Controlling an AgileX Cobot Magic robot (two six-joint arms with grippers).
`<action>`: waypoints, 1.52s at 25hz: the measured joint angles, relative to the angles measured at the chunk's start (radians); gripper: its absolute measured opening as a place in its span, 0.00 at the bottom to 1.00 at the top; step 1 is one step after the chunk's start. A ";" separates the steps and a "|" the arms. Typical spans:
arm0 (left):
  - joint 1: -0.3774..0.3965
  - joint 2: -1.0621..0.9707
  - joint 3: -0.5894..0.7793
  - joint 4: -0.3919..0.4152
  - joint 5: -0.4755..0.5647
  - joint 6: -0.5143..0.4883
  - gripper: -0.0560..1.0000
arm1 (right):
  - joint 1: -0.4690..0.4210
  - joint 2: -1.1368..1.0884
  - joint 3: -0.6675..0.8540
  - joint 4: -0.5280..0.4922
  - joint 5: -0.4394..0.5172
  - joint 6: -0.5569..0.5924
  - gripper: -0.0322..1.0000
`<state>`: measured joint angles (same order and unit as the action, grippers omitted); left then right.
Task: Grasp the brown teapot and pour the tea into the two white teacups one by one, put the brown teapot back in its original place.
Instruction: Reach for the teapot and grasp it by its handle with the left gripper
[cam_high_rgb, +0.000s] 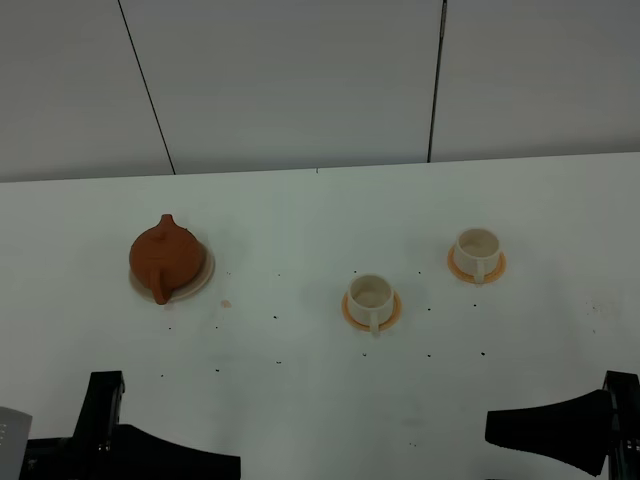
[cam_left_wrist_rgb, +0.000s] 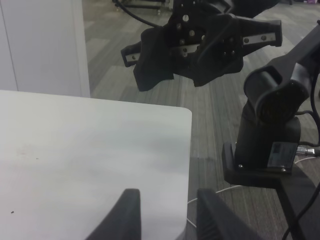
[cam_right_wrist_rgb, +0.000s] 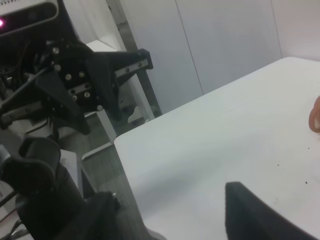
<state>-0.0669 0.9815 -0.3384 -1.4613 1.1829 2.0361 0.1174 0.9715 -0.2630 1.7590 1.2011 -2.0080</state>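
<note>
My white table (cam_high_rgb: 300, 400) carries everything. My left tool (cam_left_wrist_rgb: 167, 220) and right tool (cam_right_wrist_rgb: 175, 220) hang at its near edge, fingers apart, empty. The brown teapot (cam_high_rgb: 166, 256) sits on its cream plate (cam_high_rgb: 207, 273) at left; the middle teacup (cam_high_rgb: 370, 297) and right teacup (cam_high_rgb: 477, 248) stand well apart from it.

We see a white table (cam_high_rgb: 300, 410). On its left part lies a round cream plate (cam_high_rgb: 205, 277). Near the middle lies one orange saucer (cam_high_rgb: 393, 312). A second orange saucer (cam_high_rgb: 498, 267) lies to the right and farther back, apart from it. Small dark specks (cam_high_rgb: 276, 317) are scattered over the surface.
</note>
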 joint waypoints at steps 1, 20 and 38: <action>0.000 0.000 0.000 0.001 0.000 0.000 0.37 | 0.000 0.000 0.000 -0.006 0.000 0.002 0.48; 0.000 0.000 0.000 0.003 0.000 -0.001 0.37 | 0.000 0.000 0.000 -0.020 0.000 0.031 0.47; 0.000 -0.375 0.000 -0.221 -0.195 -0.229 0.20 | 0.000 -0.211 -0.005 0.054 -0.032 0.070 0.09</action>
<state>-0.0669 0.6068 -0.3384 -1.6822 0.9878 1.8071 0.1174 0.7601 -0.2675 1.8131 1.1695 -1.9383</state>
